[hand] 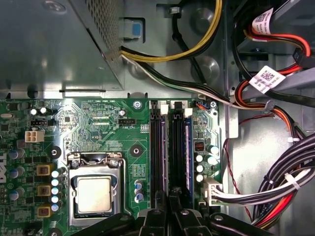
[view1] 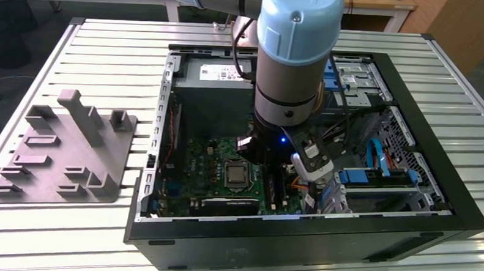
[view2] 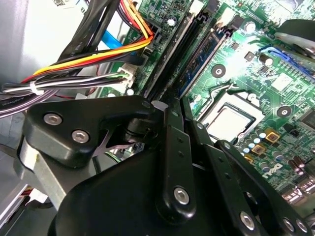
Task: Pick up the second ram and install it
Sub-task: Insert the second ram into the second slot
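Observation:
The second ram [hand: 175,147] is a slim dark stick seen edge-on, standing in a memory slot of the green motherboard [hand: 98,123] beside the CPU socket [hand: 93,194]. My gripper [hand: 170,199] is shut on its near end, with the fingers [view2: 170,147] drawn close together over the slot. In the exterior view the gripper [view1: 277,174] is low inside the open computer case [view1: 459,206], just on that view's right of the CPU socket [view1: 237,174]. Another stick with blue chips [hand: 188,147] sits in the neighbouring slot, right beside the gripper [view2: 173,104].
Bundles of cables [hand: 275,187] run close beside the slots. The power supply [view1: 216,73] and a drive cage [view1: 379,178] hem in the arm inside the case. A grey fixture plate [view1: 62,152] lies on the slatted table [view1: 106,50] at the exterior view's left.

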You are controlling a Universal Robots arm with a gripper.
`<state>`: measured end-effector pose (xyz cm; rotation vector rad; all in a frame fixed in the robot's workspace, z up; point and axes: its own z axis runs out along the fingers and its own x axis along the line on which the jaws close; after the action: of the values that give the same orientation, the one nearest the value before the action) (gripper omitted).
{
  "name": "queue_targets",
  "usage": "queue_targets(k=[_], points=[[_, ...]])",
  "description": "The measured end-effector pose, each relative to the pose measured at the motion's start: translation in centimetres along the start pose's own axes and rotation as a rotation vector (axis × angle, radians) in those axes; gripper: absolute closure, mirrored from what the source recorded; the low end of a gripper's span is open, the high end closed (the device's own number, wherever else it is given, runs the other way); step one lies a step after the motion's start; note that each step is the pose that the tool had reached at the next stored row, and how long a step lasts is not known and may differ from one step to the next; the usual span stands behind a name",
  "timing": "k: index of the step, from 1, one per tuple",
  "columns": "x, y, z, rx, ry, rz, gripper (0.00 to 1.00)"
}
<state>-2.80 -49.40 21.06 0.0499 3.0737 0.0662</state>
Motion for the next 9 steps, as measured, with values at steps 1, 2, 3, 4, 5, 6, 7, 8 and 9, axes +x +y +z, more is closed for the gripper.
queue_targets(k=[1,2,3,4,5,6,7,8,9], points=[[0.0,0.0,0.07,0.0,0.0,0.0,0.86],[0.0,-0.01,0.12,0.0002,0.0001,0.0,0.86],[-0.01,-0.01,0.18,0.0002,0.0001,0.0,0.86],[-0.01,-0.01,0.24,-0.0005,0.0,0.0,0.86],[-0.01,-0.01,0.24,-0.0004,-0.0001,0.0,0.86],[-0.01,-0.01,0.24,-0.0003,-0.0001,0.0,0.86],[-0.01,0.0,0.24,-0.0003,-0.0001,0.0,0.86],[-0.01,0.0,0.24,-0.0003,-0.0001,0.0,0.86],[-0.01,0.0,0.24,-0.0003,-0.0001,0.0,0.86]])
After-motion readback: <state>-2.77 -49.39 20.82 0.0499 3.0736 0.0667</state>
